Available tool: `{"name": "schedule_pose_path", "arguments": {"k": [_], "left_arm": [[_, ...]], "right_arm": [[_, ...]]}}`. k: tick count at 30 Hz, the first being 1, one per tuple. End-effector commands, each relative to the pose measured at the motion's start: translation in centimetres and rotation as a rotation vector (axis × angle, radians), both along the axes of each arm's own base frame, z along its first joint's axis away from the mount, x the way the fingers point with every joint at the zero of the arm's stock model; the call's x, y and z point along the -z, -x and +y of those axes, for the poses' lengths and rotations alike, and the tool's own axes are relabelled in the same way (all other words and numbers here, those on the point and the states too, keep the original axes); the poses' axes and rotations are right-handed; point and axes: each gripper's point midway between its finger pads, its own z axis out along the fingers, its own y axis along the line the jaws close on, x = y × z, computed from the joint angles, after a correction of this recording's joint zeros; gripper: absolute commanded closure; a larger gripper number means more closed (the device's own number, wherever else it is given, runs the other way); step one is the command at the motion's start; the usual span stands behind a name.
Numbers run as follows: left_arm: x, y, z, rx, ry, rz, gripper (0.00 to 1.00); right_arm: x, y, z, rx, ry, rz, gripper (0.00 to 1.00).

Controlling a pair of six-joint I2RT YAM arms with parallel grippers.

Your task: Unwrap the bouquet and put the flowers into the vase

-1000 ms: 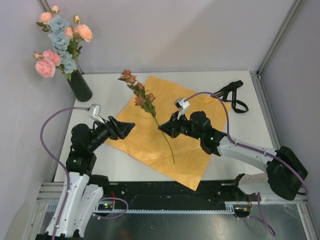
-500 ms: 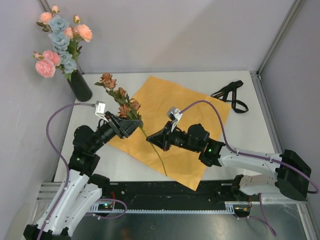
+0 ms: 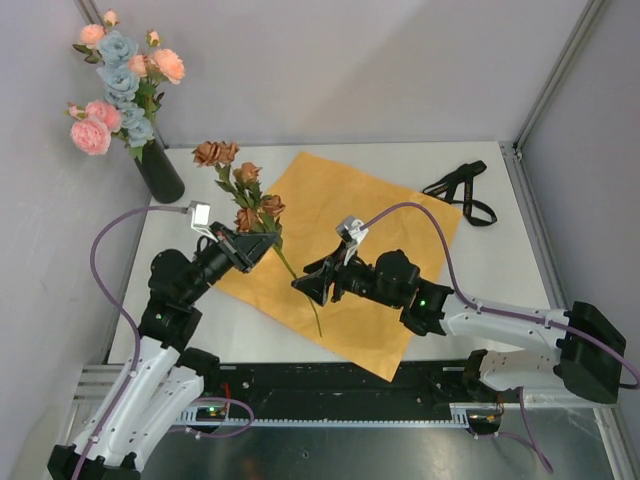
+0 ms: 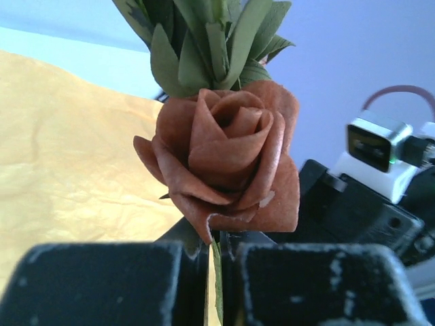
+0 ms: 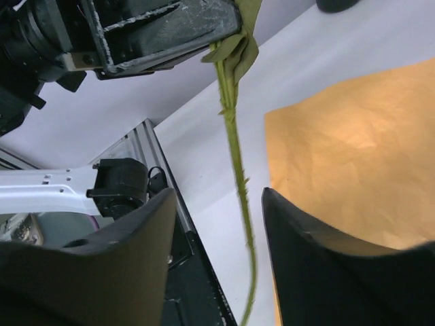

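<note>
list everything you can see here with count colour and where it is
vase: one, dark grey-black, back left corner of the table
bunch of flowers: one, pink and pale blue, standing in the vase
brown flower stem: one, brownish blooms on green stem, held above the paper's left edge
wrapping paper: one sheet, orange, spread flat mid-table
ribbon: one, black, on the table by the paper's right corner
table: one, white, under everything
left tool: one, black, shut on the brown flower stem
right tool: one, black, open around the stem's lower part
</note>
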Motion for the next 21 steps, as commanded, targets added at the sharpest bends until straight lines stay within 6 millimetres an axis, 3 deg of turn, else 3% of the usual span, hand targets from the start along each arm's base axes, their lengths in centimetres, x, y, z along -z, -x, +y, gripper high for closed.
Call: {"name": "schedule_pose_path", "arguments": {"k": [1, 4, 6, 10, 14, 18, 21], "left_arm": [[-2.7, -2.0, 2.2, -0.164, -0.065, -0.146, 1.0], [-3.9, -3.6, 4.7, -0.326, -0.142, -0.219, 1.0], [-5.5, -4.5, 7.1, -0.469, -0.211, -0.285, 1.0], [-10.1, -5.2, 13.0, -0.798, -0.329, -0.428, 1.0], [-15.1, -5.4, 17.4, -1.075, -0.444, -0.551, 1.0], [-18.3, -7.7, 19.7, -1.261, -0.599, -0.647, 1.0], [-21.2, -8.9, 21.2, -1.339, -0.618, -0.731, 1.0]], "right_arm": [[-1.8, -0.5, -1.5, 0.078, -0.003, -0.053, 0.33], [-1.5, -0.6, -2.4, 0.12, 0.016, -0.057, 0.1], [-1.3, -0.6, -3.1, 0.135, 0.017, -0.061, 0.03], [-0.8, -0.4, -4.5, 0.162, 0.015, -0.069, 0.01], [-0.8, -0.2, -5.8, 0.179, 0.005, -0.078, 0.01], [-1.1, 0.0, -7.3, 0.205, -0.008, -0.093, 0.01], [-1.1, -0.1, -8.3, 0.234, -0.01, -0.108, 0.01]]}}
